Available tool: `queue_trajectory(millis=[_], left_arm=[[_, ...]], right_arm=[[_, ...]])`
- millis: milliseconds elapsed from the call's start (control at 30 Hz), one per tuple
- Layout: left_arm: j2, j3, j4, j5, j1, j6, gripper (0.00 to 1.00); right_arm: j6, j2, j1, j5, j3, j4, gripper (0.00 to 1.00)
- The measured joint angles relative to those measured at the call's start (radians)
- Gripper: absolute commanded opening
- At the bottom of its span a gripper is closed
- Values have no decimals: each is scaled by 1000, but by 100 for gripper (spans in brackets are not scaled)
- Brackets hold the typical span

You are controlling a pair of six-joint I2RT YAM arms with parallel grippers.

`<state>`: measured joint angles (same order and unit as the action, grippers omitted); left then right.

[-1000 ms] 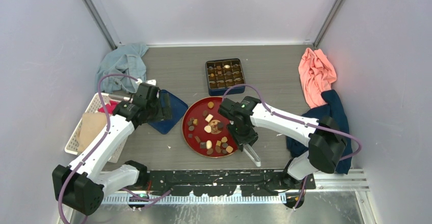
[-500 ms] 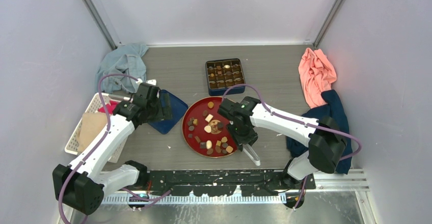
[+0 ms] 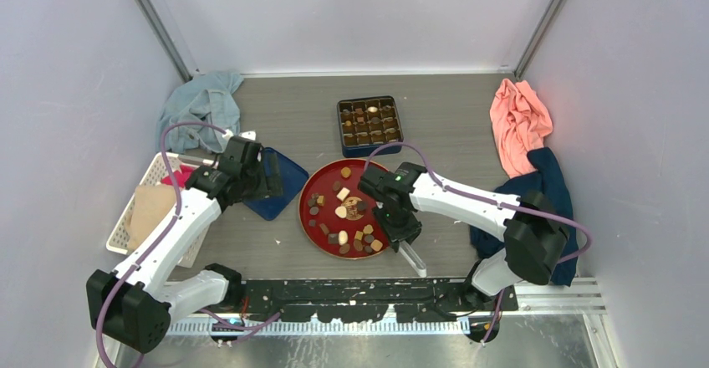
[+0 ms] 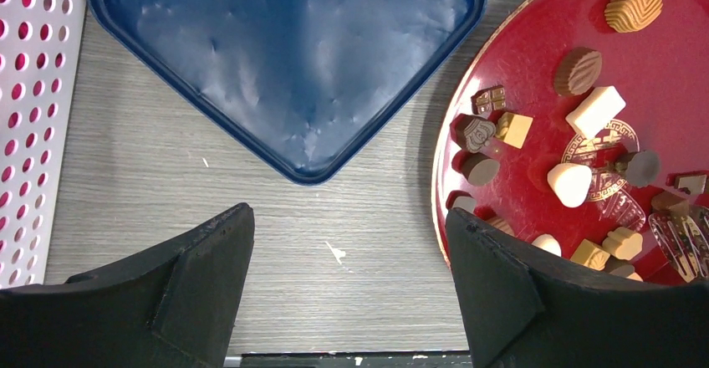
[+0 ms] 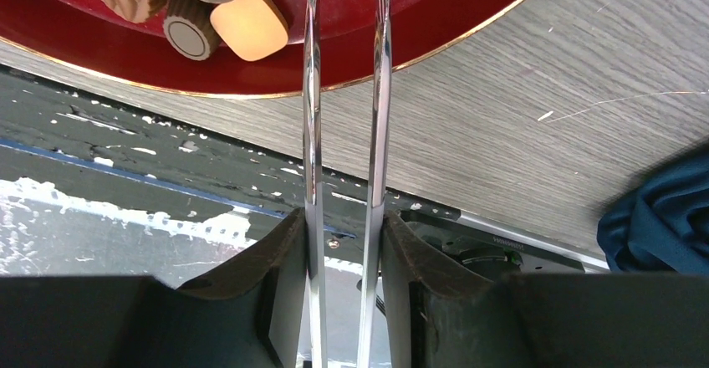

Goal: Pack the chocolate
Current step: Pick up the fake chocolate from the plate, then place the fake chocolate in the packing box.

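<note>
**At the plate's near rim: tweezers over the chocolate, right arm closest**

From above, I see the chocolate [image 3: 341, 212] scattered over the red plate [image 3: 328, 180], with more pieces already in the cells of the blue box [image 3: 369, 124] at the plate's 12 o'clock. My right arm [image 3: 451, 196] is the nearer one, over the plate's 4 o'clock rim. The tail of its tweezers [image 3: 411, 258] sticks out toward 5 o'clock. Around them are a grey wood-grain desk [image 3: 451, 134], pale walls and cloths in the corners.

On the left wrist camera, the left fingers [image 4: 201, 259] stand wide and empty above the desk, with the plate at 3 o'clock and the blue lid [image 4: 293, 67] at 12.

On the right wrist camera, the right fingers [image 5: 280, 251] pinch the tweezers, whose blades are apart and run from 6 to 12 across the rim. A cream square piece [image 5: 249, 23] lies just beside them at 10 o'clock. The tips leave the frame, so I cannot tell whether they hold anything.
</note>
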<state>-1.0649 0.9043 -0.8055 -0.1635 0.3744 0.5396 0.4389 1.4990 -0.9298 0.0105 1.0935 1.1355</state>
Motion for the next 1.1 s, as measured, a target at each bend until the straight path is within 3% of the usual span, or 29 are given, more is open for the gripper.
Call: queue_trajectory(millis=[133, 267, 433, 767, 933, 1100], left_arm=[[0, -5, 0, 1, 0, 4, 85], [0, -6, 0, 3, 0, 4, 85], [0, -6, 0, 3, 0, 3, 85], [-47, 0, -5, 22, 0, 3, 85], [-30, 30, 1, 80, 0, 11, 85], [3, 45, -7, 131, 0, 31, 85]], right_arm=[[-1, 0, 0, 7, -16, -3, 37], [-4, 0, 0, 7, -16, -4, 14], [-7, 0, -1, -6, -9, 2, 1], [16, -59, -4, -96, 111, 42, 1], [52, -18, 13, -166, 237, 90, 1], [72, 66, 106, -208, 394, 107, 1]])
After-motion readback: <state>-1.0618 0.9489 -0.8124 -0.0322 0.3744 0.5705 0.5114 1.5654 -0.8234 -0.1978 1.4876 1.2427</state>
